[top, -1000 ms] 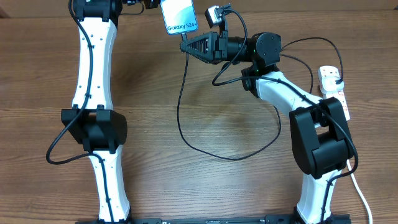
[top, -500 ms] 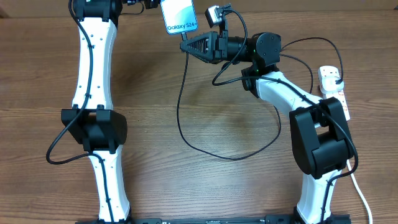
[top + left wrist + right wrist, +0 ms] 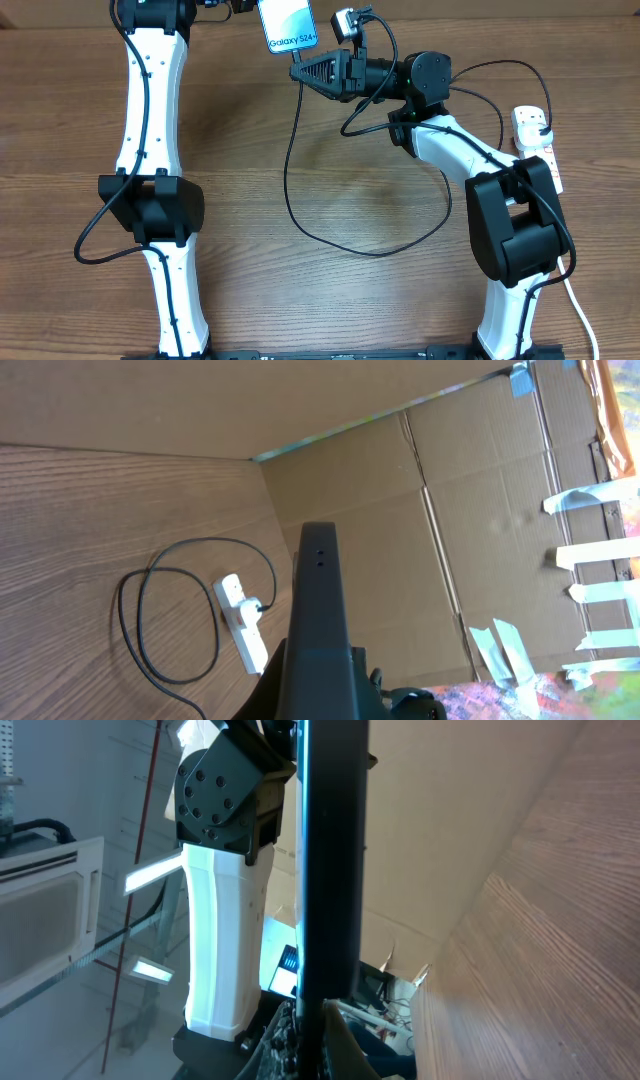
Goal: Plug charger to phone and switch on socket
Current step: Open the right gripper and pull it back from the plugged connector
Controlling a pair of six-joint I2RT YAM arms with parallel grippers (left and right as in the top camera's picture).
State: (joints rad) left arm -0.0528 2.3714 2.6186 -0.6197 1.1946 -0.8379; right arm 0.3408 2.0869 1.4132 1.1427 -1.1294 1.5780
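My left pincer [image 3: 241, 8] grips the phone [image 3: 290, 25] at twelve o'clock, my right pincer [image 3: 298, 73] (also closed) pinching the charger [image 3: 289, 180] beneath.

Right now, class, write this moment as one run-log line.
left gripper: shut on phone | right gripper: shut on charger, at phone's edge | charger in phone: cannot tell | socket: no gripper on it
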